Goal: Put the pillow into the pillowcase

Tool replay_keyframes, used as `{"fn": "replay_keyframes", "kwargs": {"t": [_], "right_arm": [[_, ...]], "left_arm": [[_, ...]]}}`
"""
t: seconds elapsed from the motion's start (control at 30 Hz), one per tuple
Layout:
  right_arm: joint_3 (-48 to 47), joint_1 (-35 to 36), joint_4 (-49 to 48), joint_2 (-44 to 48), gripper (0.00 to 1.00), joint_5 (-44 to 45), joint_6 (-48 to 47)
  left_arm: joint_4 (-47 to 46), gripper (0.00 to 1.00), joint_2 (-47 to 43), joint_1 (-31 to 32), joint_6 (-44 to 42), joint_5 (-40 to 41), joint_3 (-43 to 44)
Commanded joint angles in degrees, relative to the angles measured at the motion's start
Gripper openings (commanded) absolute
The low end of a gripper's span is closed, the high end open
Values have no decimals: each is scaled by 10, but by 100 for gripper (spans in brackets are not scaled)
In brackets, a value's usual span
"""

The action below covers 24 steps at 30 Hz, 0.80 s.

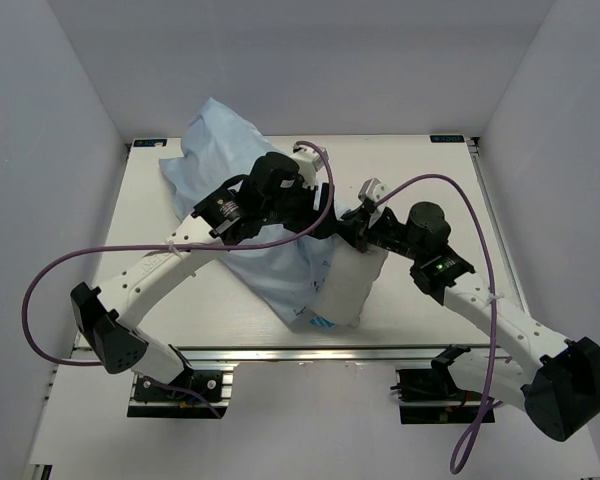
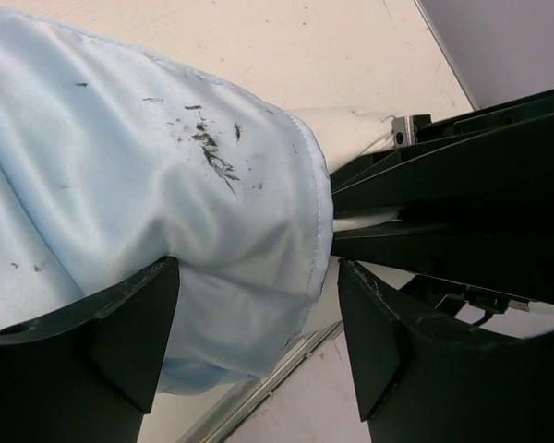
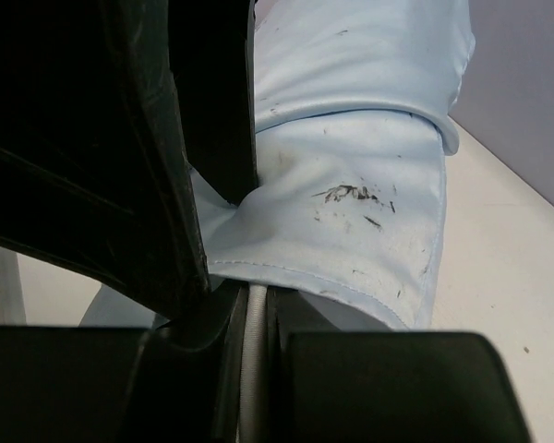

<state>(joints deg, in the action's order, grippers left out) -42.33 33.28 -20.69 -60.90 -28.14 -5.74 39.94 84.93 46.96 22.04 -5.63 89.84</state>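
left gripper [image 2: 257,269] jaws spread, straddling pillowcase [image 2: 120,138] hem. right gripper [image 3: 254,318] clamped on pillow [image 1: 348,288] edge. pillow pokes out of pillowcase at 5 o'clock, top view.

Cream-white table [image 1: 430,165], matte and plain. Around the table on three sides, pale grey walls [image 1: 300,60]. Along the table's near edge, a silver slotted rail [image 1: 310,352]. At the table's far left corner, a small teal tag [image 1: 148,142]; at its far right corner, a second tag [image 1: 446,138].
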Motion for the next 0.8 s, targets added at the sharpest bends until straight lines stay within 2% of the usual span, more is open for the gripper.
{"fn": "replay_keyframes", "kwargs": {"t": [0.0, 0.23, 0.37, 0.4, 0.43, 0.5, 0.63, 0.73, 0.77], "right_arm": [[-9, 28, -5, 12, 0, -40, -15], [-4, 43, -11, 9, 0, -33, -9], [-17, 45, -16, -6, 0, -35, -3], [-22, 47, -17, -8, 0, -36, 2], [-24, 49, -19, -9, 0, -36, 5], [-29, 50, -19, -12, 0, -37, 6], [-38, 52, -20, -14, 0, -36, 13], [-37, 52, -22, -12, 0, -36, 20], [-36, 52, -21, -10, 0, -37, 20]], "left_arm": [[-21, 80, -20, 1, 8, 45, 29], [0, 80, -23, 1, -4, -8, 4], [-17, 76, -34, 1, 11, 10, -21], [-18, 73, -31, 1, 15, 18, -23], [-15, 64, -29, 1, 16, 25, -24], [-14, 55, -24, 1, 19, 42, -27], [-17, 48, -28, 1, 21, 88, -48], [-34, 38, -38, 1, 20, 120, -73], [-37, 30, -43, 1, 23, 126, -76]]}}
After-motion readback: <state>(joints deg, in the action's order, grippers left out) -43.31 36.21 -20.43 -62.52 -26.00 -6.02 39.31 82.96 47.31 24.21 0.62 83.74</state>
